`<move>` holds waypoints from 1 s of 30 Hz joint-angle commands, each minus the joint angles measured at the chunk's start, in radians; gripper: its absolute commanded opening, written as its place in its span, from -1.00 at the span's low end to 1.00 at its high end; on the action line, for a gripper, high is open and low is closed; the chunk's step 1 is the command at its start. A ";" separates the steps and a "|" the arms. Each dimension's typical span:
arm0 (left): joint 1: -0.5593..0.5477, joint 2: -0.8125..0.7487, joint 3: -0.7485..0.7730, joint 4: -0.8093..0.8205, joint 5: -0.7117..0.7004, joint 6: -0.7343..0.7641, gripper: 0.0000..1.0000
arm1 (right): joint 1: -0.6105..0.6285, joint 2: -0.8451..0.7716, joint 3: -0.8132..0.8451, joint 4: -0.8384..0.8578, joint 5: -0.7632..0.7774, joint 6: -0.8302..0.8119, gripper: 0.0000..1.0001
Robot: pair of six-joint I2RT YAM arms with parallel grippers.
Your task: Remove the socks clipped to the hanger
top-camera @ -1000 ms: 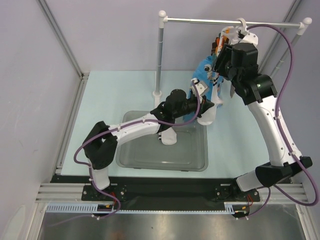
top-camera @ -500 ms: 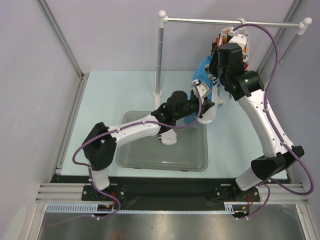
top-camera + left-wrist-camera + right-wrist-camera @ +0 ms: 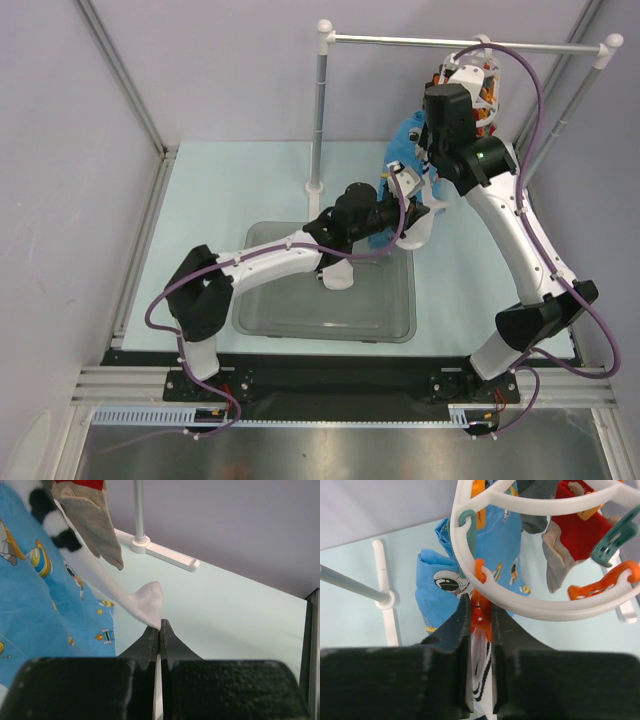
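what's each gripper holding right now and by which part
The left gripper pinches the white sock partway along its length. The right gripper squeezes an orange peg hanging under the ring of the hanger.

mixed socks [image 3: 501, 540], apparently on white hanger [image 3: 546, 609]

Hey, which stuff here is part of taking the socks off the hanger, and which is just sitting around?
Part of the job:
hanger
white sock, pinched by the left gripper
grey sock
orange peg, squeezed by the right gripper
grey tray

Just sitting around:
rail stand
blue cloth
beige glove with a red cuff
table
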 commanded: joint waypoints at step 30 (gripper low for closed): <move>0.030 -0.527 -0.427 -0.607 -0.246 -0.263 -1.00 | -0.017 -0.316 -0.312 0.108 -0.384 0.010 0.63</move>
